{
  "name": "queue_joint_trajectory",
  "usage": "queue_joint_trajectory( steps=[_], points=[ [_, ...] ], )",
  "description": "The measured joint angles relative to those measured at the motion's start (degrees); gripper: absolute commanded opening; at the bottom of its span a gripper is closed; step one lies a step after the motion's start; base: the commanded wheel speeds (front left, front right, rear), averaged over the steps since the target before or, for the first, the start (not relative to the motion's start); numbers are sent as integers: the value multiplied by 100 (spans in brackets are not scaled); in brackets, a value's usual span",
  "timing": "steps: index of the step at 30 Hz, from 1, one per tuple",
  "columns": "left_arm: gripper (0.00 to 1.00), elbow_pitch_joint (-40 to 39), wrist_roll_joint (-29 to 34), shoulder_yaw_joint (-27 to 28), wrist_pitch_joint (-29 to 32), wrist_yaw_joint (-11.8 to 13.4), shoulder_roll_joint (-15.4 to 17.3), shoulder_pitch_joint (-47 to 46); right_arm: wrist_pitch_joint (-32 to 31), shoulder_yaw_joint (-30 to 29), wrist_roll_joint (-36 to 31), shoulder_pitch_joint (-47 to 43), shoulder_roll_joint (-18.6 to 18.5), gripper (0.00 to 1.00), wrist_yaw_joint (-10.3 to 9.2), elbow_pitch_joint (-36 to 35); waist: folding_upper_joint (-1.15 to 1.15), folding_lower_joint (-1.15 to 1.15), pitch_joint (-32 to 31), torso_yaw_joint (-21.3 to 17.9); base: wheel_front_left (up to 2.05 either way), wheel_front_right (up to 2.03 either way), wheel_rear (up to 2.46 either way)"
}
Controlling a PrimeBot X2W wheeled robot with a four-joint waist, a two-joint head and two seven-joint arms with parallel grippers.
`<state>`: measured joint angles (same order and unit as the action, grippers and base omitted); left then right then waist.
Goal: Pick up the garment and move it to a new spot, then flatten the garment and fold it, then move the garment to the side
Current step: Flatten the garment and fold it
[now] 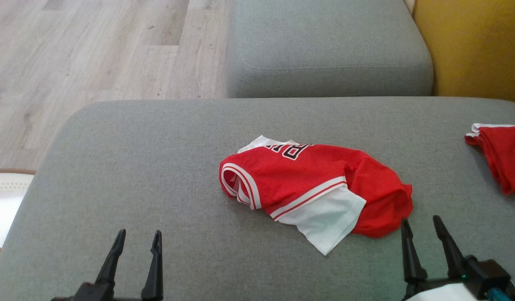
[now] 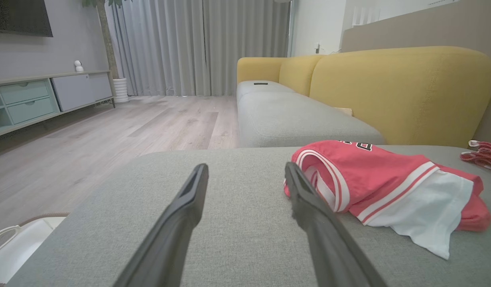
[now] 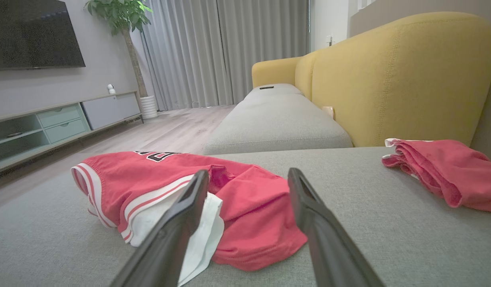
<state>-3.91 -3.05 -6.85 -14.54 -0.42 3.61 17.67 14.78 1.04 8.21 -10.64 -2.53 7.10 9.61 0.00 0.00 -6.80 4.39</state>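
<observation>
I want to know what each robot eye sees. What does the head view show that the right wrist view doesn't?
Head view's extras: the left arm's fingers, open, and something white beside the grey cushion. Right wrist view's extras: a TV, a plant, curtains and a cabinet. Both: the crumpled red and white shirt on the grey cushion, a second red garment, the yellow backrest, the wood floor and the right arm's fingers, open.
</observation>
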Motion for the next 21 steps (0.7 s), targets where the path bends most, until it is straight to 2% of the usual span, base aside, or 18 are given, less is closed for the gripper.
queue_joint_trajectory(
  steps=[21],
  points=[
    [100, 208, 47, -188, 0, 43, -16, -13, 0, 78, 36, -66, 1, 100, 0, 49, 0, 0, -49, 20, 0, 0, 0]
  ],
)
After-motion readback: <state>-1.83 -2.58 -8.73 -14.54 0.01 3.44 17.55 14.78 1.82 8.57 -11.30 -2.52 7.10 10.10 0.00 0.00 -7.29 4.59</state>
